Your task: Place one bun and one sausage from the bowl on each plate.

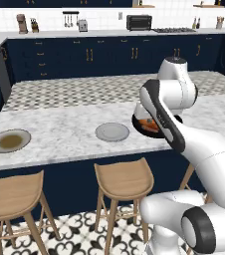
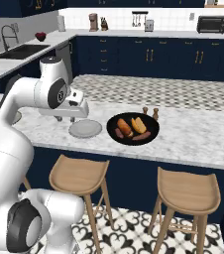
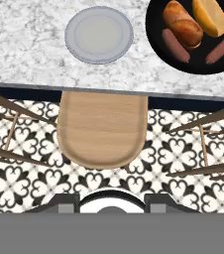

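The black bowl (image 2: 151,124) sits on the marble counter and holds two buns (image 2: 125,127) (image 3: 210,16) and two sausages (image 2: 142,136) (image 3: 176,45). In the left base view the bowl (image 1: 143,125) is half hidden by my arm. The light grey plate (image 2: 85,128) (image 1: 112,132) (image 3: 99,34) lies bare just left of the bowl. Far to the left sits the beige-rimmed plate (image 1: 9,141), also bare. My gripper (image 2: 66,119) (image 3: 111,202) hangs above the counter's front edge near the grey plate, open, holding nothing.
Wooden stools (image 3: 102,129) (image 1: 123,177) (image 2: 189,191) stand below the counter's front edge. Two small shakers (image 2: 150,111) stand behind the bowl. A second counter runs behind, with kitchen cabinets and a sink (image 2: 22,51) beyond.
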### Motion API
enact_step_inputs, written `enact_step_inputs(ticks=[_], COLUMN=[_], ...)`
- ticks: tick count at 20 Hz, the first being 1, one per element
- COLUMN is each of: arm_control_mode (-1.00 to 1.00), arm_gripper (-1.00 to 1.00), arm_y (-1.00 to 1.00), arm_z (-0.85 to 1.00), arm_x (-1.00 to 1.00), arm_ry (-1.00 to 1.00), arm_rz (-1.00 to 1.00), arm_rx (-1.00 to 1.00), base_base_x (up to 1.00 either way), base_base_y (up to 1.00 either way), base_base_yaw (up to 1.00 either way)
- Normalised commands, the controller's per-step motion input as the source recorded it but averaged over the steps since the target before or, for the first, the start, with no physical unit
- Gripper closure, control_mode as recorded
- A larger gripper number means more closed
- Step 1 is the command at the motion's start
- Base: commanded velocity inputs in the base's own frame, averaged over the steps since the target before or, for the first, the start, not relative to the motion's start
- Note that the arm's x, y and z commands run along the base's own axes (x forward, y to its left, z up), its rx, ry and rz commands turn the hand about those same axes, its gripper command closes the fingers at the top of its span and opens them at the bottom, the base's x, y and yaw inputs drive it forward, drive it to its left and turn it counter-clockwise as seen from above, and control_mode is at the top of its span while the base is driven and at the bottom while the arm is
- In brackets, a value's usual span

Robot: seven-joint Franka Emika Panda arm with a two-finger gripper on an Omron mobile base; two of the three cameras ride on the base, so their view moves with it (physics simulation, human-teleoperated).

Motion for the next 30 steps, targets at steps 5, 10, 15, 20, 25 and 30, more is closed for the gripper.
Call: enact_step_inputs(ticks=[5, 10, 15, 20, 25, 30], arm_control_mode=[-1.00, 1.00, 1.00, 1.00, 1.00, -1.00], arm_gripper=[-1.00, -1.00, -1.00, -1.00, -1.00, -1.00], arm_y=[-0.20, -0.34, 0.00, 0.00, 0.00, 0.38], arm_z=[-0.03, -0.01, 0.00, 0.00, 0.00, -0.20], arm_x=[-0.13, 0.00, 0.00, 0.00, 0.00, 0.38], arm_ry=[0.00, 0.00, 0.00, 0.00, 0.00, 0.01], arm_rz=[0.00, -0.01, 0.00, 0.00, 0.00, 0.00], arm_rx=[0.00, 0.00, 0.00, 0.00, 0.00, 0.00], base_base_x=[0.00, 0.10, 0.48, 0.62, 0.58, 0.46], base_base_y=[0.00, -0.60, -0.97, 0.05, 0.69, 0.41], base_base_yaw=[0.00, -0.01, 0.00, 0.01, 0.00, 0.00])
